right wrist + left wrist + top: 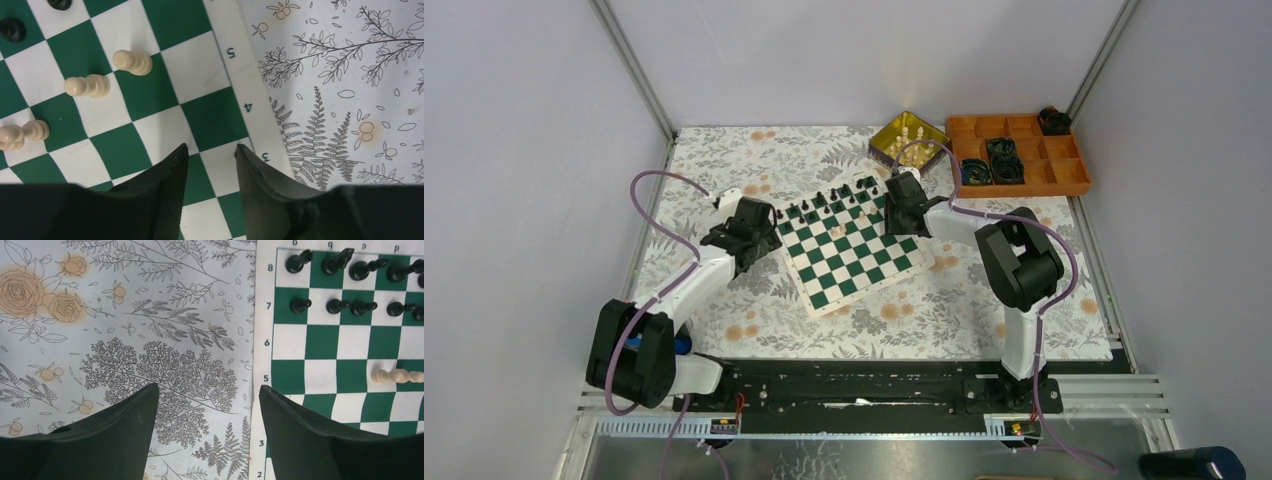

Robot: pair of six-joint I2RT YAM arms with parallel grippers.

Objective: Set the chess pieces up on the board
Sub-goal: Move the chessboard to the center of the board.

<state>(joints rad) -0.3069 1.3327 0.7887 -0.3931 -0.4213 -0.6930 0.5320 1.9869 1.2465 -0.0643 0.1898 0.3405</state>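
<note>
- Hovering at centre left of the overhead view, the left tool (749, 232) has its fingers spread apart and empty. In its wrist view they straddle the floral cloth of the desk (150, 330), just beside the board's left border.
- The board (864, 265) lies skewed at mid-frame on the desk.
- Black chess pieces (824, 203) fill two rows along the board's upper-left edge.
- Four cream chess pieces (87, 86) sit on squares at the upper left of the right wrist view.
- The right tool (902, 205) is over the board's right side. Its fingers are parted with nothing between them, above squares near the numbered border.
- The gold tin (876, 143), upper centre right, holds further cream pieces.
- The orange tray (1064, 160), upper right, holds black coiled cables (1004, 160).
</note>
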